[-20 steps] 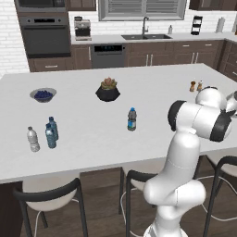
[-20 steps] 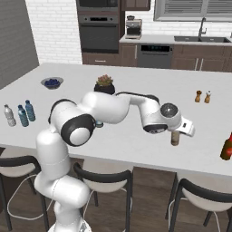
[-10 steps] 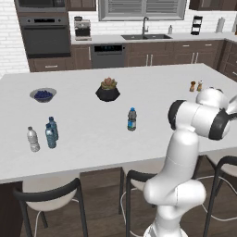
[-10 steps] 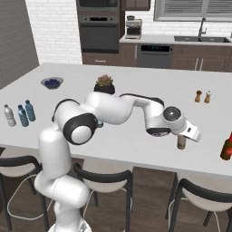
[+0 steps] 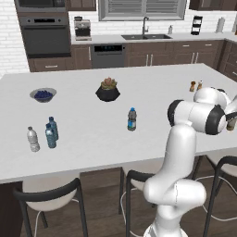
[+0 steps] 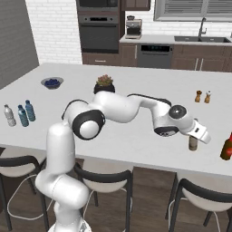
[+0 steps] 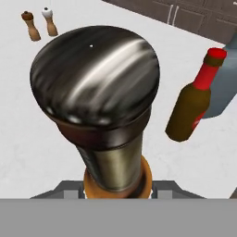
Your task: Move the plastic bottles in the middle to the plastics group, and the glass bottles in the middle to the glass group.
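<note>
My gripper (image 6: 196,136) is shut on the glass bottle (image 6: 193,144), a slim amber one with a dark neck, held upright low over the counter's right end near the front edge. In the hand view its dark cap (image 7: 95,69) looms close, with the fingertips (image 7: 69,189) at either side of its amber body. A brown bottle with a red top (image 6: 226,147) (image 7: 192,104) of the glass group stands just to the right. One plastic bottle (image 5: 132,119) with a dark blue band stands mid-counter. The plastics group (image 5: 44,135) (image 6: 20,114) stands at the far left.
Two small shakers (image 6: 203,96) (image 7: 39,23) stand behind the held bottle. A potted plant (image 5: 108,90) and a bowl of blueberries (image 5: 43,95) sit toward the back of the counter (image 5: 83,139). Stools (image 6: 204,199) line its front edge.
My gripper has carried the amber bottle to the right along the counter's front, closer to the red-topped brown bottle. Nothing else has moved.
</note>
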